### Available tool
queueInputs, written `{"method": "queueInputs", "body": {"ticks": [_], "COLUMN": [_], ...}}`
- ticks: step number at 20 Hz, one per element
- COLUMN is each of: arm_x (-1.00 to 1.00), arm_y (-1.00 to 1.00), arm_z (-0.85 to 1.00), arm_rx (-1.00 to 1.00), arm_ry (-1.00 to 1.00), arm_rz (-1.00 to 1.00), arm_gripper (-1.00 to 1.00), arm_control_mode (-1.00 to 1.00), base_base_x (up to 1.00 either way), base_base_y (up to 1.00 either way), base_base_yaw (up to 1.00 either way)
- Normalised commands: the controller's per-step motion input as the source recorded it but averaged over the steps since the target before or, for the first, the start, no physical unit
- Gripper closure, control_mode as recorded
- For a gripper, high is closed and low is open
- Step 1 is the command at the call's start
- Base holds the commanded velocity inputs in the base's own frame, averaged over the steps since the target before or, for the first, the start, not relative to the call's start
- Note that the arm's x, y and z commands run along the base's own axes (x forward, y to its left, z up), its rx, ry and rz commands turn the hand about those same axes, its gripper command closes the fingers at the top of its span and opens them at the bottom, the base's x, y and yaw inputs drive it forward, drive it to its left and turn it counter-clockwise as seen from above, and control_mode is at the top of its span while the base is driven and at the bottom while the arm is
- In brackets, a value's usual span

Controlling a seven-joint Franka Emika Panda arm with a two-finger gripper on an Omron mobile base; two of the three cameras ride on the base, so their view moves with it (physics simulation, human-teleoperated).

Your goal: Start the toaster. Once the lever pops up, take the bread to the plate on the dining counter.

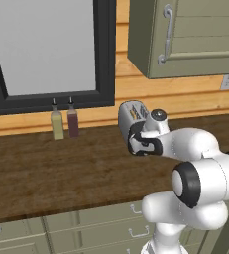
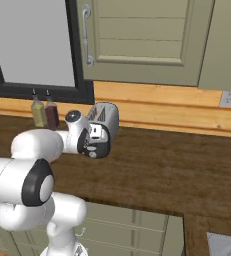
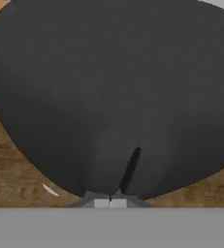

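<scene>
Robot hand at the toaster's black end

The toaster (image 2: 106, 117) sits on the wood counter (image 2: 177, 170) by the wall. The gripper (image 3: 110, 202) is shut tight, holding nothing, right against it. The small lever probably slides stiffly; push down on top of it.

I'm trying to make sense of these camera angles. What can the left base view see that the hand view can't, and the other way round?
Left base view: the window, two bottles below it, a wall cupboard, drawer fronts, and the toaster's silver top.
Hand view: the toaster's black end face up close, with the shut pincer right at it.
Both: the toaster and the wooden worktop.
</scene>
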Motion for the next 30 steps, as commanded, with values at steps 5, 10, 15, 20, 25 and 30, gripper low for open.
{"method": "queueInputs", "body": {"ticks": [5, 10, 15, 20, 25, 30], "arm_x": [-0.24, -0.03, 0.00, 0.00, -0.12, 0.00], "arm_y": [0.00, 0.00, 0.00, 0.00, 0.13, 0.09], "arm_z": [0.85, 0.85, 0.82, 0.49, 0.04, -0.01], "arm_rx": [0.02, 0.02, 0.00, 0.00, 0.00, 0.00], "arm_ry": [-0.09, -0.08, -0.01, 0.00, -0.08, 0.00], "arm_rz": [0.00, 0.00, 0.00, 0.00, 0.02, 0.00], "arm_gripper": [1.00, 1.00, 1.00, 1.00, -1.00, -1.00], "arm_control_mode": [-1.00, -1.00, -1.00, -1.00, -1.00, -1.00], "base_base_x": [0.00, 0.00, 0.00, 0.00, 0.00, 0.00], "base_base_y": [0.00, 0.00, 0.00, 0.00, 0.00, 0.00], "base_base_yaw": [0.00, 0.00, 0.00, 0.00, 0.00, 0.00]}}
